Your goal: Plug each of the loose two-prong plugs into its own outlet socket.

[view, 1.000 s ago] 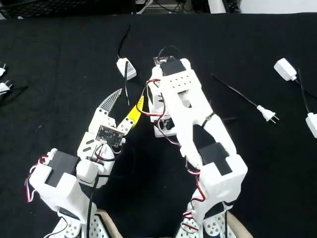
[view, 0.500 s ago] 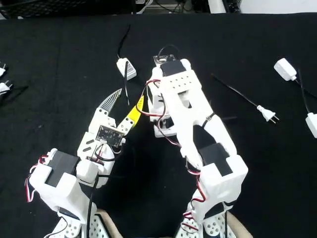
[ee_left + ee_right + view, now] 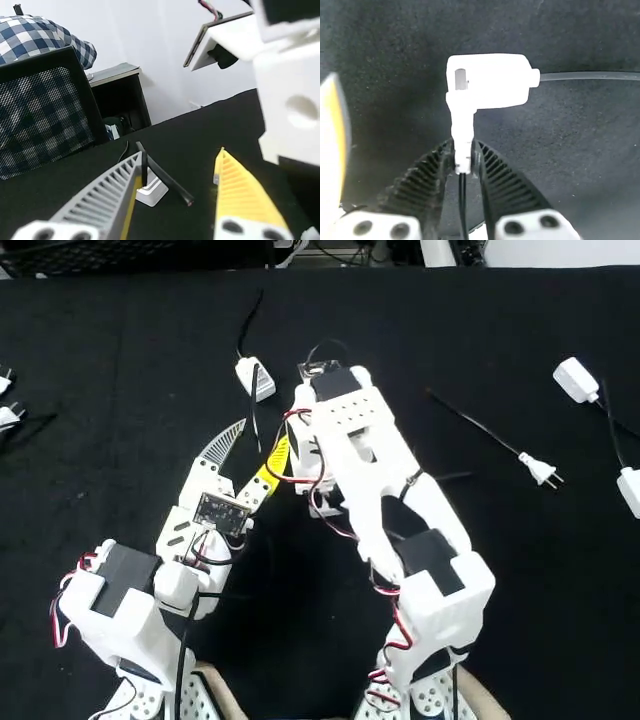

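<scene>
Two-prong plug (image 3: 540, 471), high view: one lies loose on the black table (image 3: 120, 330), well to the right of both arms, with white socket blocks (image 3: 575, 379) near the right edge. Another outlet socket (image 3: 256, 379) sits just beyond the left gripper (image 3: 264, 433). Its grey finger (image 3: 224, 443) and yellow finger (image 3: 270, 468) are spread and hold nothing. The right arm (image 3: 380, 470) leans over the table centre.

Left wrist view: the spread fingers frame that nearby socket and its black cable (image 3: 165, 180). Neither finger touches them.

Right wrist view: the right gripper (image 3: 463, 150) pinches the white stem of a second plug (image 3: 461, 125), jaws pressed on it from both sides. The plug's head meets a white socket (image 3: 490, 82) lying on the table, its cord (image 3: 590, 76) running off sideways. The prongs are hidden, so full seating cannot be confirmed, though no gap shows at the joint.

Recommendation: keep the stem in line with the socket and push straight along that axis without twisting. Brace the socket with the free gripper if it slides. Release only when the joint sits flush.
</scene>
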Controlling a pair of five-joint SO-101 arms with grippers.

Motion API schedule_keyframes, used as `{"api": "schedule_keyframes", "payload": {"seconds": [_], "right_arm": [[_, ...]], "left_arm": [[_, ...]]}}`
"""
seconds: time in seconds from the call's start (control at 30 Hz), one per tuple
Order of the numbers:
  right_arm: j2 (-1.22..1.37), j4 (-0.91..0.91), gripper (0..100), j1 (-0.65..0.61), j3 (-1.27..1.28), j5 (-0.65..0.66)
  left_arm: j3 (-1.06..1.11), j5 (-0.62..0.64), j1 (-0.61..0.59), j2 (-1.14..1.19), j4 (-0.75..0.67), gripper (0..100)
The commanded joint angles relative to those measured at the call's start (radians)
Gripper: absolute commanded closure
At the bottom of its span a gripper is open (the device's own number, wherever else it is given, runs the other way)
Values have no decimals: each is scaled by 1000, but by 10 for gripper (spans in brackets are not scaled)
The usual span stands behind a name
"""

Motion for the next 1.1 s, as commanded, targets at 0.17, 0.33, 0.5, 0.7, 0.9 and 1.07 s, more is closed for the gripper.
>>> {"api": "schedule_keyframes", "payload": {"seconds": [0.17,0.33,0.5,0.7,0.9,1.07], "right_arm": [[-21,98,986,-14,-119,68],[-61,97,985,-21,-140,144],[-136,92,985,-60,-143,207],[-188,91,985,-75,-145,261],[-188,91,985,-75,-209,276],[-193,91,985,-133,-265,276]], "left_arm": [[-4,5,1,-5,5,762],[-10,11,-15,-5,5,762],[-10,6,-13,-5,5,762],[-10,6,-13,-5,3,762],[-5,6,-12,-5,3,762],[-4,8,-12,-5,3,762]]}}
